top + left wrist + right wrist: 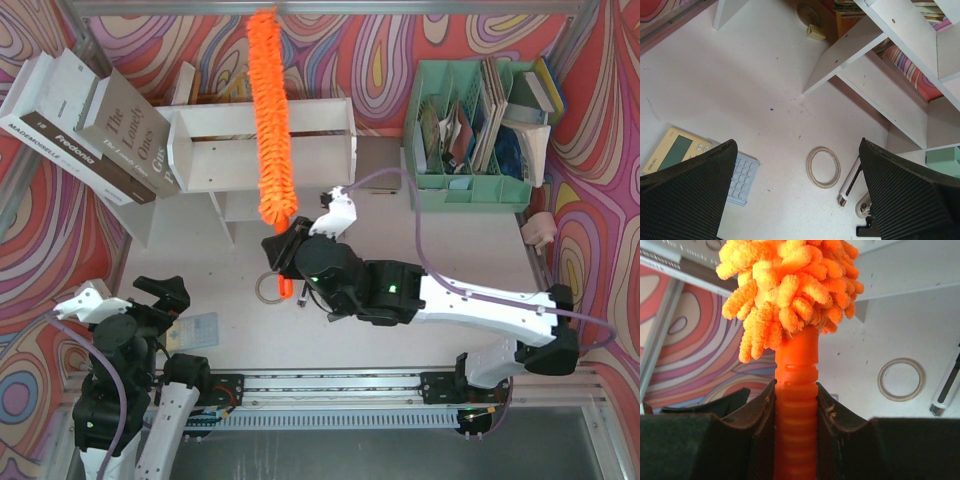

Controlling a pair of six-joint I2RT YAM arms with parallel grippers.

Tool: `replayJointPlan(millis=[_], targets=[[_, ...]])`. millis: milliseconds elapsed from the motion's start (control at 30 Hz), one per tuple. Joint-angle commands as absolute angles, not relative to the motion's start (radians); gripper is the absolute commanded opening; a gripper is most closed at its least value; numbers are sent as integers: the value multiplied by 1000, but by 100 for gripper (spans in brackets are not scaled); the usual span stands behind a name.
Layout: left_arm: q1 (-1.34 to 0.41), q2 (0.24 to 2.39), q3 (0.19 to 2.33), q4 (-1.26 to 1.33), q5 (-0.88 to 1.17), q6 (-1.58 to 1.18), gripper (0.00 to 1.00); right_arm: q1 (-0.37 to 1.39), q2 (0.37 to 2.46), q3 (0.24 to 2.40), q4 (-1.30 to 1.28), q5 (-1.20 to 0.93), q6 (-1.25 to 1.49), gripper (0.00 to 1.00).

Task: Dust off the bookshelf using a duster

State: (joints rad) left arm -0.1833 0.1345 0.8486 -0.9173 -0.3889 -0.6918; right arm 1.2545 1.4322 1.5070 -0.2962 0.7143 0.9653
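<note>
duster (272, 120) points away from right hand (796, 415), long axis crossing bookshelf (320, 150) | right hand clamps its handle (796, 390) | left hand (797, 175) wide

Setting: a robot test cell in a lab, not a lived-in room. Evidence: left arm (115, 380) and right arm (470, 300) are bolted to a slotted metal rail (340, 385) at the near edge of a plain white tabletop (460, 250), with metal frame bars (88, 45) at the corners and walls (400, 40) covered in a swirled pink, red and blue printed backdrop. Contents look like study-type props: a white bookshelf (230, 150), large books (75, 125) at its left end, a mint-green slotted organizer (470, 195) holding papers, a calculator (675, 152) and a tape ring (809, 167) lying loose on the tabletop.
</note>
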Motion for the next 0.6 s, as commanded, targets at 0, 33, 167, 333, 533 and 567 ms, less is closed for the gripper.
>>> replayJointPlan(millis=[0, 33, 167, 333, 533, 567], targets=[[-179, 143, 841, -900, -382, -676, 98, 1253, 1469, 1558, -236, 643, 941, 0], [-179, 143, 841, -900, -382, -676, 98, 1253, 1474, 1558, -239, 643, 948, 0], [-179, 143, 840, -900, -380, -676, 98, 1250, 1476, 1548, -286, 674, 988, 0], [-179, 140, 841, -908, -380, -684, 98, 1206, 1436, 1479, -344, 695, 1062, 0], [-179, 156, 839, -900, -378, -680, 98, 1163, 1417, 1449, -391, 699, 1093, 0], [-179, 160, 840, -900, -378, -680, 98, 1160, 1413, 1440, -393, 701, 1102, 0]])
